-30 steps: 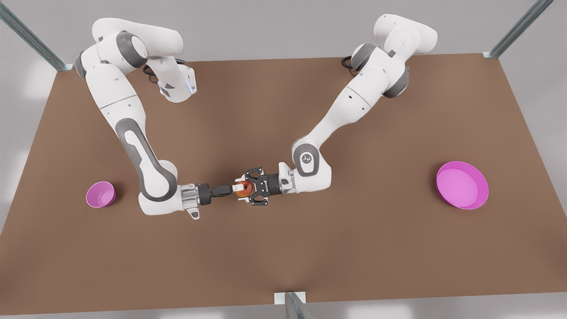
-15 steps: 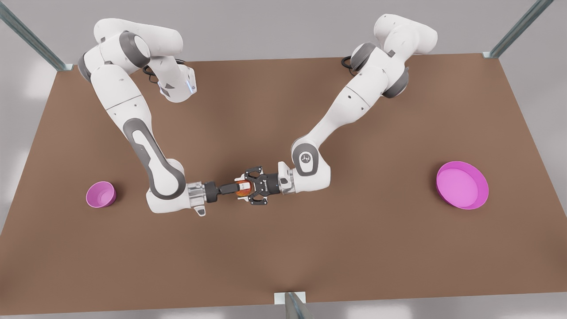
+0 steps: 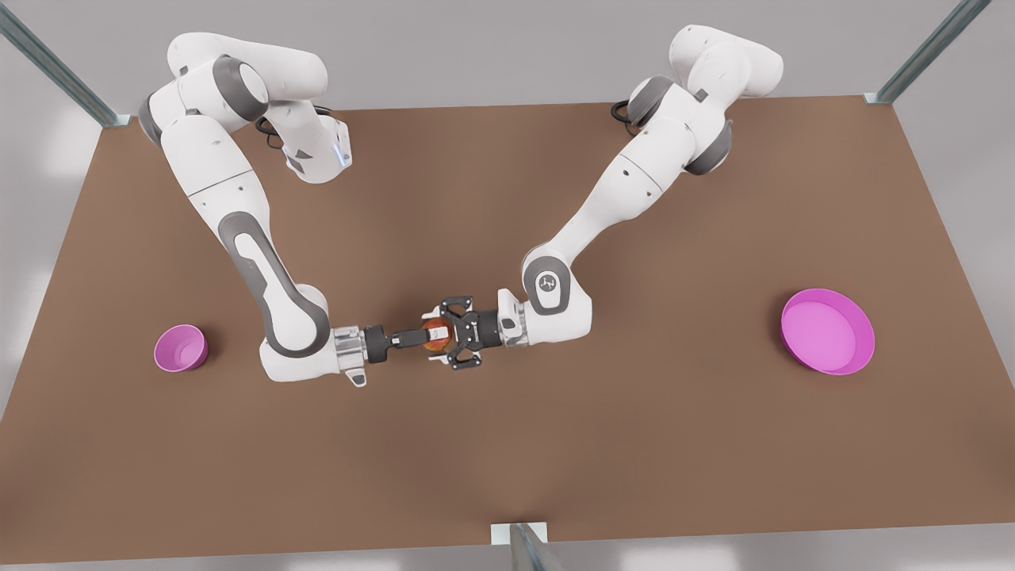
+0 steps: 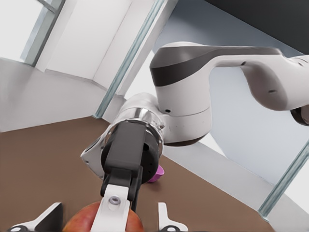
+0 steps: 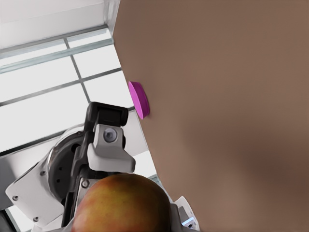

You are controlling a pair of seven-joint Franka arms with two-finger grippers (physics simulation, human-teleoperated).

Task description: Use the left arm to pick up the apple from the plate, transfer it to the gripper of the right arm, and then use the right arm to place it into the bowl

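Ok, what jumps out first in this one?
The apple caught between the right end effector and the left end effector, tip to tip over the middle of the table. Then two magenta dishes: the bowl at the front view's left, the plate at its right.

Brown table (image 3: 507,444), grey walls, metal frame posts (image 3: 55,67)

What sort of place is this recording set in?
Likely a simulated lab workcell: a brown tabletop framed by metal corner posts, with two white arms whose left gripper and right gripper meet mid-table around a reddish-orange apple.
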